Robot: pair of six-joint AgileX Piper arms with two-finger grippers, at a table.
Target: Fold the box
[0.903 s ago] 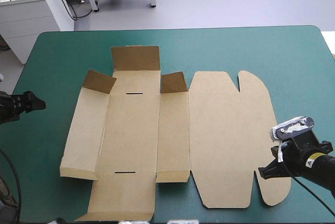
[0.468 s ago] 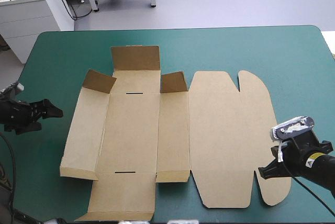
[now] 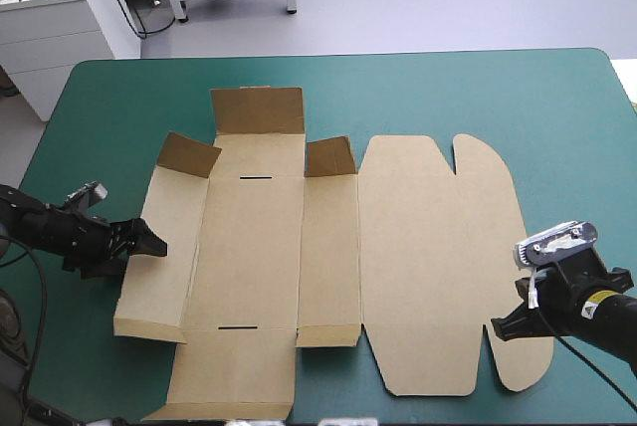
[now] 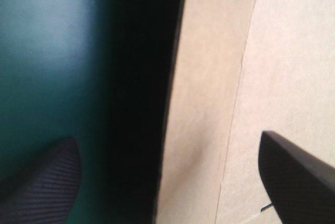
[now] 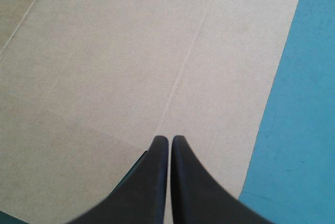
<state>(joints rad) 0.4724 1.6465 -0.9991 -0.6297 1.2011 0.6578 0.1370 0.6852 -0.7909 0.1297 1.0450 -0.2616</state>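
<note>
Cardboard first: the box lies mostly flat across the middle of the frame on the teal-green worktop. Short flaps stand up, along its far side toward the top and its near side toward the bottom. At the left of the frame my left gripper sits at the outer edge of the left wall panel. Its fingers are apart, one over the cover and one over the board, with the edge between them. I judge the sheet light and stiff, willing to bend only along its scored creases, and smooth enough to skate on the cover. That free left edge looks the sensible place to take hold. At lower right, my right gripper has its fingers together over the lid panel; contact I can't confirm. No print, label or brand shows, just two dark slots.
</note>
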